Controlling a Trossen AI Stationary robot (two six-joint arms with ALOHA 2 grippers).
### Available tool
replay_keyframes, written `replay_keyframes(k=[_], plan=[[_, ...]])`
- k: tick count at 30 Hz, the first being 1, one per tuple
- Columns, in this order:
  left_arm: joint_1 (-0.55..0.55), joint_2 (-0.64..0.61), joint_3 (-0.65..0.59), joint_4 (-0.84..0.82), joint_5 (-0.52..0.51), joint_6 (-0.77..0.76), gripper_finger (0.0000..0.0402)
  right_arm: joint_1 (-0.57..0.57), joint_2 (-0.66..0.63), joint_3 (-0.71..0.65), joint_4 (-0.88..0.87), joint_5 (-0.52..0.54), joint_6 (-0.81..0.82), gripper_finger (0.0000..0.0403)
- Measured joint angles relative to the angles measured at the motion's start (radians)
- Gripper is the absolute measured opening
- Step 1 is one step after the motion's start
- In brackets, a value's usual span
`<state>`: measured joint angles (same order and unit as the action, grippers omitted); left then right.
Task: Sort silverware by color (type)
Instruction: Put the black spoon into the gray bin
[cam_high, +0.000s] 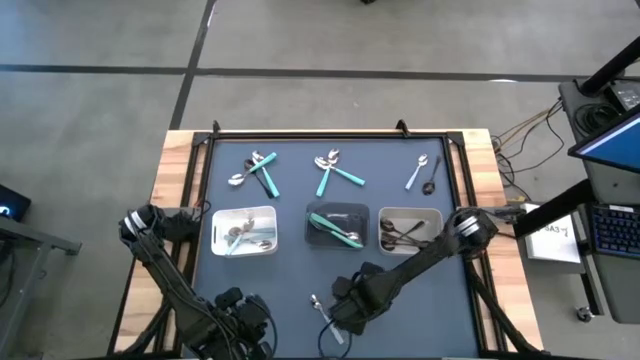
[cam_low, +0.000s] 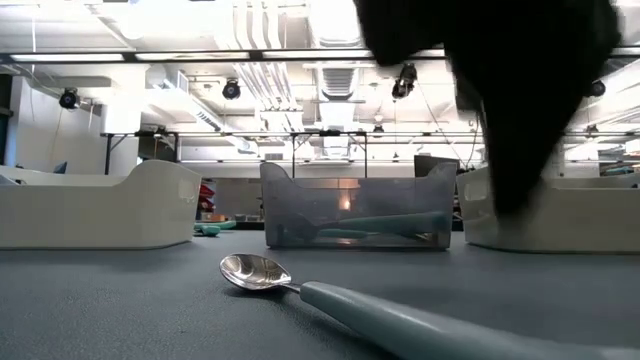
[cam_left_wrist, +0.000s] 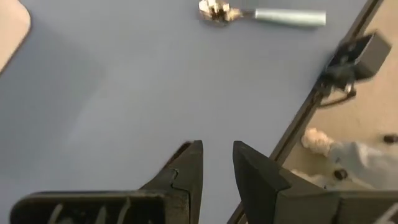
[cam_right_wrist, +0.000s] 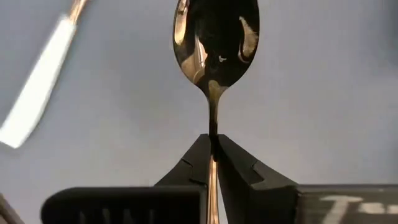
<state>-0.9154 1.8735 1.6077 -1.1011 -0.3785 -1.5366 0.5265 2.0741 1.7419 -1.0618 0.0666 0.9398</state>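
Note:
My right gripper (cam_high: 347, 300) hovers near the table's near edge and is shut on a dark shiny spoon (cam_right_wrist: 214, 37), whose bowl points away from the fingers. A teal-handled spoon (cam_high: 326, 316) lies flat on the mat beside it, also seen in the low view (cam_low: 330, 295) and the left wrist view (cam_left_wrist: 267, 15). My left gripper (cam_left_wrist: 217, 155) waits at the near left, narrowly open over bare mat. More teal-handled spoons (cam_high: 256, 170) (cam_high: 335, 170) and a silver and a dark spoon (cam_high: 425, 172) lie on the far part of the mat. My right gripper pinches the dark spoon's thin handle (cam_right_wrist: 213, 127) between its two fingers (cam_right_wrist: 242, 162), just behind the bowl's neck. The fingers lie along the handle, with the bowl (cam_right_wrist: 216, 34) sticking out ahead of the tips. I cannot tell whether the spoon is clear of the mat.
Three trays sit in a row across the mat's middle: a white one on the left (cam_high: 268, 212), a dark one in the centre (cam_high: 312, 212) and a pale one on the right (cam_high: 436, 214), each holding silverware. A raised black frame (cam_high: 460, 180) borders the mat.

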Motion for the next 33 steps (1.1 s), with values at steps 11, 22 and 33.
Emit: replay_keyframes(k=[11,22,33], plan=[[0.000,0.000,0.000,0.002,-0.032,-0.054,0.0071,-0.084,-0.270,-0.084,-0.349,0.169,-0.112,0.0009],[-0.024,0.002,0.000,0.004,-0.039,-0.094,0.0071,-0.289,-0.710,-0.694,-0.113,0.188,0.037,0.0009],[-0.029,0.002,0.000,-0.129,-0.006,-0.176,0.0071,-0.324,-0.896,-0.911,0.027,0.180,0.083,0.0060]])
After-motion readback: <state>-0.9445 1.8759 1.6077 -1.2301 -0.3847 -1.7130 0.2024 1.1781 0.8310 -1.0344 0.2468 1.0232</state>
